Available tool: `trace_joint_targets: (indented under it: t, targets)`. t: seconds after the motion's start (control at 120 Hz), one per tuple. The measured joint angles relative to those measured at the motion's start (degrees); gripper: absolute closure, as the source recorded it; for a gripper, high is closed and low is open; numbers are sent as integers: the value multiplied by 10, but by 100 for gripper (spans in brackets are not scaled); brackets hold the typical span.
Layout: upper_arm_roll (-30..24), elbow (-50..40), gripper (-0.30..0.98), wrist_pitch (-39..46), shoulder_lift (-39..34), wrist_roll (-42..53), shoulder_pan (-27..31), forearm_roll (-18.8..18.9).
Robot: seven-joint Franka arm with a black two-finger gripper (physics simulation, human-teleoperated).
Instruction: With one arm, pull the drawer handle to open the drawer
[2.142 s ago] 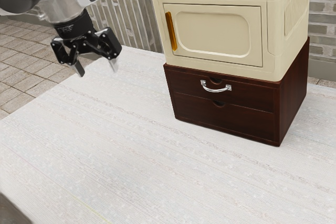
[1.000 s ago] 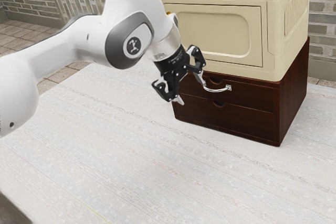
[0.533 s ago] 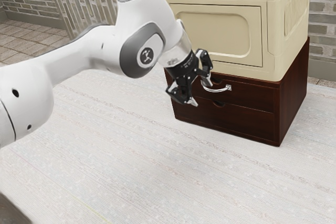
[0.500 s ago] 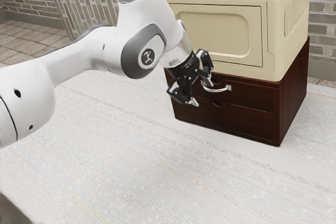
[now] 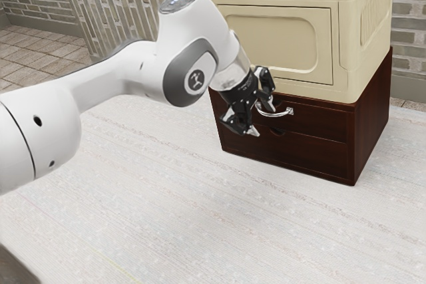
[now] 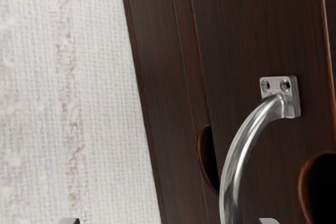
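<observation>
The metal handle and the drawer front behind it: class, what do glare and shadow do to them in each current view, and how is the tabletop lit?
Exterior view: small bright glints on the handle, little glare on the dark drawer front, tabletop pale and fairly evenly lit. Wrist view: bright streaks along the handle's curve, notches nearly black inside.

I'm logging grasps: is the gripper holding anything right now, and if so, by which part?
Nothing is held: the gripper is open, its fingers apart, not closed on the curved metal drawer handle.
</observation>
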Motion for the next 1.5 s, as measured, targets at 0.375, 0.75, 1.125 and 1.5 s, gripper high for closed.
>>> trace_joint_targets:
  t: [0.375,0.75,1.125,1.5]
  targets:
    - [0,1,28,3,9,-9,7,-1]
    - [1,2,59,2,9,-15,6,-10]
    - [4,-22,76,-5,-8,-17,1,-11]
    - [6,-101,79,-3,-75,-18,-9,-8]
